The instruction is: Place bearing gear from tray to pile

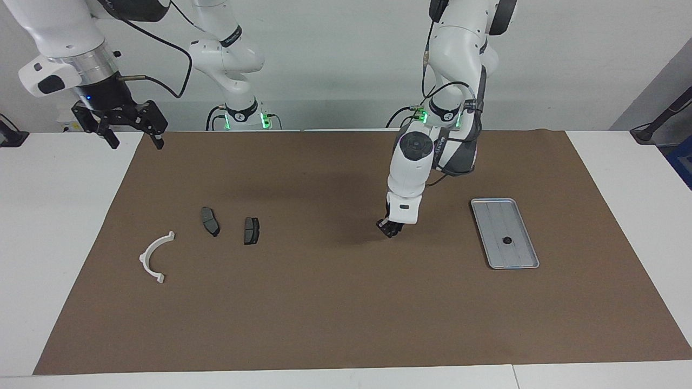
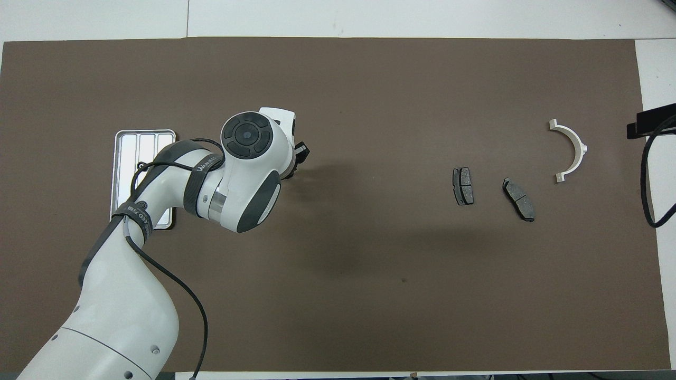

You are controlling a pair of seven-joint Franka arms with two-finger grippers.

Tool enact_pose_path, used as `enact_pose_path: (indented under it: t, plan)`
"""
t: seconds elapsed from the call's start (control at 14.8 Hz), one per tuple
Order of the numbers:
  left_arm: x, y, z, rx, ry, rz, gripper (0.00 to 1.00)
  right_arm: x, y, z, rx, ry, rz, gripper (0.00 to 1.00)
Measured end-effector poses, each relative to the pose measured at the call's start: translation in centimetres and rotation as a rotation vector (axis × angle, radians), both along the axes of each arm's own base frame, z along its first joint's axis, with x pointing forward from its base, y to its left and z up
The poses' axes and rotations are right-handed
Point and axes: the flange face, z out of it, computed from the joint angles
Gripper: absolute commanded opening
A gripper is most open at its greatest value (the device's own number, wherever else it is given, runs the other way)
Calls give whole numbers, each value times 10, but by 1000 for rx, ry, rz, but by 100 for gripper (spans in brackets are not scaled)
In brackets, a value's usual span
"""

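1. Nearest the robots, the right gripper (image 1: 133, 131) hangs in the air over the corner of the brown mat (image 1: 324, 308) at the right arm's end of the table. Its jaws are spread wide with nothing between them, and this arm is moving.
2. The left gripper (image 1: 390, 231) points down, low over bare mat between the tray (image 1: 494, 216) and the pile. It is closed and most likely holds something, but what, I cannot tell (it shows only as a dark tip under the white wrist).
3. The bearing gear (image 1: 506, 241) lies in the tray, a small dark round part on the middle lane, a little toward the end farther from the robots. It is well apart from the left gripper, toward the left arm's end of the table, and not between any jaws. Being round, it shows no heading of its own.
4. The tray lies flat, its long axis running from nearer the robots to farther, slightly slanted, with its ridges along that line.
5. At the right arm's end sit two dark brake pads (image 1: 210, 221) (image 1: 251, 230), apart from each other.
6. Farthest out, the white half-ring bracket (image 1: 154, 258) lies flat beside them.
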Motion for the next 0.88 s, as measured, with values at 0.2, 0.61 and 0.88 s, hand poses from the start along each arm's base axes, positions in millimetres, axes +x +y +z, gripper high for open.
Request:
enact_pose_path:
  t: [0.2, 0.61, 0.88]
  plan:
    - [-5, -1, -11, -1, -2, -4, 8, 26, 58, -4, 2, -37, 57, 100]
    - [-9, -1, -17, 11, -4, -9, 100, 52, 148, -26, 12, -91, 184, 100]
    - [1, 17, -3, 91, 47, -2, 100, 42, 220, -40, 43, -75, 286, 100]
